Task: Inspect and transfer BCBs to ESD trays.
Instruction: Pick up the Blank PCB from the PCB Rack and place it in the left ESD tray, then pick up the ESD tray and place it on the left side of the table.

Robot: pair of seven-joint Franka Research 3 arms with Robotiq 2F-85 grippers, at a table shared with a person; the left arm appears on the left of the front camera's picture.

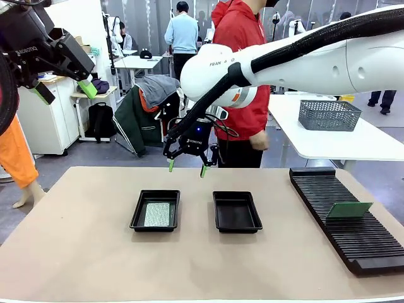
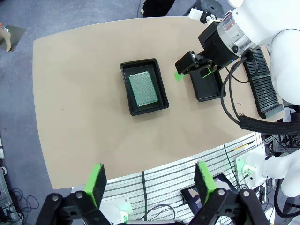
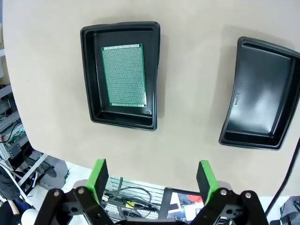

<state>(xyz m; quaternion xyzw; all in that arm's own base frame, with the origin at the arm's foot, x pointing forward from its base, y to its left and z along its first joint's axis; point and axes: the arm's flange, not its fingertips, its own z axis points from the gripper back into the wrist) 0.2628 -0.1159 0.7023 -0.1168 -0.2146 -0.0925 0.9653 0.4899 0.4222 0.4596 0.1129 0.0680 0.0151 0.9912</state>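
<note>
BCB (image 1: 158, 214) in tray (image 1: 136, 216) near right gripper (image 1: 187, 168)

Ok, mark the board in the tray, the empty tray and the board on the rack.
board in tray (image 3: 124, 75), right wrist view, face centre.
empty tray (image 1: 237, 213), front view, bare floor.
board on rack (image 1: 349, 210), front view, face centre.

Lab — white worktables (image 1: 341, 142), cabinet (image 1: 45, 123), people (image 1: 183, 31) standing about.

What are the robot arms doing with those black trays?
Two robot arms are moving green circuit boards into black trays. One board lies in the left tray; the right tray is empty. Another board stands in the black rack. The right gripper hovers open above the table by the trays, holding nothing. The left gripper is raised, open too.
</note>
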